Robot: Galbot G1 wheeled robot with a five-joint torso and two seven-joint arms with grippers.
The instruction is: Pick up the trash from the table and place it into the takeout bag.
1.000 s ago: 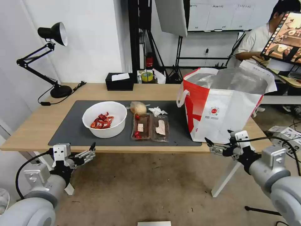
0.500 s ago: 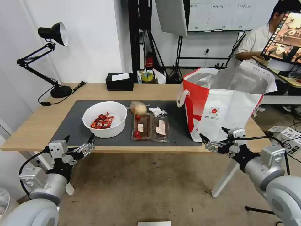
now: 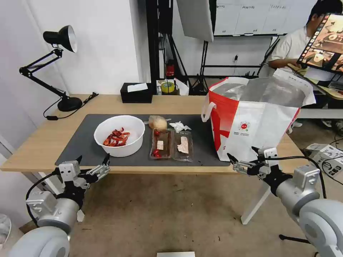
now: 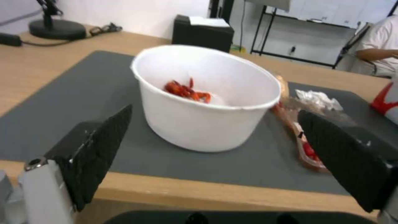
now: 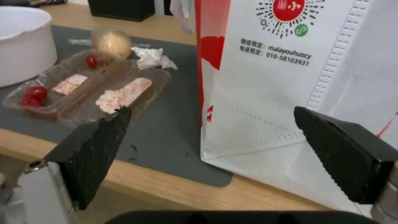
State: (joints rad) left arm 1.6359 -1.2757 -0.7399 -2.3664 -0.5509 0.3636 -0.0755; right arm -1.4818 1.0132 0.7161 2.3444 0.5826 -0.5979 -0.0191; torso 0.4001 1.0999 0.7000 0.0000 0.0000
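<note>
Bowl point(image 3: 119, 135) w/ red crayfish shells point(image 3: 117, 138) sits on the dark mat point(image 3: 81, 142), left part of the table point(image 3: 43, 139); nothing picked up yet, by my read. Just right of it: clear tray point(image 3: 172, 144) w/ food scraps, and behind the tray a small beige-filled bag point(image 3: 157, 122) and a crumpled tissue point(image 3: 179, 126). Takeout bag point(image 3: 257, 117) stands upright at the table's right end, mouth open, foil lining showing.

Left gripper point(image 3: 92, 165) hangs above and in front of the table's near edge, roughly in line w/ the bowl, jaws spread wide, holding nothing. Right gripper point(image 3: 242, 157) is also off the near edge, just in front of the takeout bag's lower corner, jaws wide apart, empty too.

Step in hand looks like the approach. To do it well: left gripper probably needs to move forward over the table edge, then take the bowl by its rim, one finger inside and one outside, since the body looks too wide to span. Keep it level so shells don't spill. Right gripper is so near the takeout bag that a careless lift could nudge or tip it; the tray is thin plastic and will likely flex, so grip gently.

Hard to tell: the takeout bag's inside bottom isn't visible, so what's already in it is unknown. Left wrist view cuts the tray off behind one finger point(image 4: 352, 155). Scraps in the tray are too small to name beyond red bits and pale pieces.
</note>
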